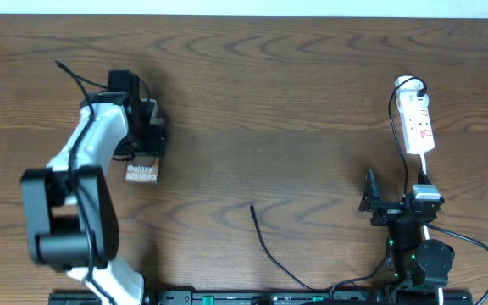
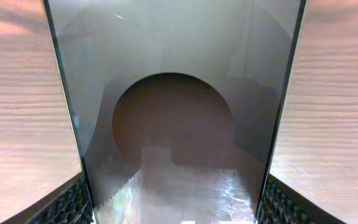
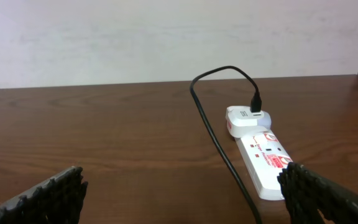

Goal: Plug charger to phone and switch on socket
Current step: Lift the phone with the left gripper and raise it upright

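Note:
The phone (image 1: 141,173), bronze-brown with white "Galaxy" lettering, sits at the left with my left gripper (image 1: 146,140) shut on its far end. In the left wrist view the phone's glossy face (image 2: 179,124) fills the space between the fingers, and both pads (image 2: 73,205) press its long edges. The charger's black tip (image 1: 252,206) lies loose mid-table, its cable curving back toward the front edge. The white socket (image 1: 418,123) lies at the right. My right gripper (image 1: 395,199) stands open just in front of it, holding nothing. In the right wrist view the socket (image 3: 266,158) lies ahead on the right, beside the charger cable (image 3: 219,143), with the right gripper (image 3: 182,186) spread wide.
A white adapter (image 3: 244,118) with a black plug sits at the socket's far end. A black rail (image 1: 227,298) runs along the table's front edge. A pale wall (image 3: 166,37) rises behind the table.

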`<state>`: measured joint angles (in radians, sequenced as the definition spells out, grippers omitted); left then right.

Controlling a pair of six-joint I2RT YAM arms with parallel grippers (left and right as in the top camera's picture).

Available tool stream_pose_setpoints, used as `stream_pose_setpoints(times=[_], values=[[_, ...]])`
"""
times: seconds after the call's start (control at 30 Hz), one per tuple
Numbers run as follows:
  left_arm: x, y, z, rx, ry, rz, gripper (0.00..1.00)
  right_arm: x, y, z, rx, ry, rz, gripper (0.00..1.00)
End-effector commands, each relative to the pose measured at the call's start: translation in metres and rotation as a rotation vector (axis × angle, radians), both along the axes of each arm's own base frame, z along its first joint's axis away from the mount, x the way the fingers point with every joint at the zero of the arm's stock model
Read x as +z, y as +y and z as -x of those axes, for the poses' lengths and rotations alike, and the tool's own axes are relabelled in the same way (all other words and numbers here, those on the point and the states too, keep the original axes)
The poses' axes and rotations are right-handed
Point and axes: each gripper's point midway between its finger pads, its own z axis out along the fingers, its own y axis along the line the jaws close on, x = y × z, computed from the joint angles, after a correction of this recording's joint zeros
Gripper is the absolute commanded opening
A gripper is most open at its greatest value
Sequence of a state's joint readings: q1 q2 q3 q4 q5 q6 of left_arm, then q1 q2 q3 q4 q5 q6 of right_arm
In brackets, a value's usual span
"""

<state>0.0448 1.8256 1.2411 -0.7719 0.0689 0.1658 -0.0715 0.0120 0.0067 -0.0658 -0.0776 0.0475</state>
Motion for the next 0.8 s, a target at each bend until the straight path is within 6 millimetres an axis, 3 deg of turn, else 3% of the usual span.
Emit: stream_pose_setpoints(times=[0.0,0.13,0.37,0.47,0.6,0.77], values=[[0.062,0.003,-0.018,0.013,-0.179,-0.007,0.08,0.000,0.001,0.000,0.002,0.000,0.011,0.99],[0.106,-0.020,-0.017,0.021,-0.301,0.127,0.07,0.000,0.001,0.000,0.002,0.000,0.011,0.99],[0.145,-0.076,-0.017,0.126,-0.333,0.524,0.07,0.000,0.001,0.000,0.002,0.000,0.011,0.99],[0.154,-0.089,-0.018,0.204,-0.302,0.652,0.07,0.000,0.001,0.000,0.003,0.000,0.011,0.99],[0.181,-0.109,-0.022,0.242,-0.275,0.880,0.07,0.000,0.001,0.000,0.002,0.000,0.011,0.99],[0.206,-0.115,-0.023,0.353,-0.195,1.088,0.08,0.000,0.001,0.000,0.002,0.000,0.011,0.99]])
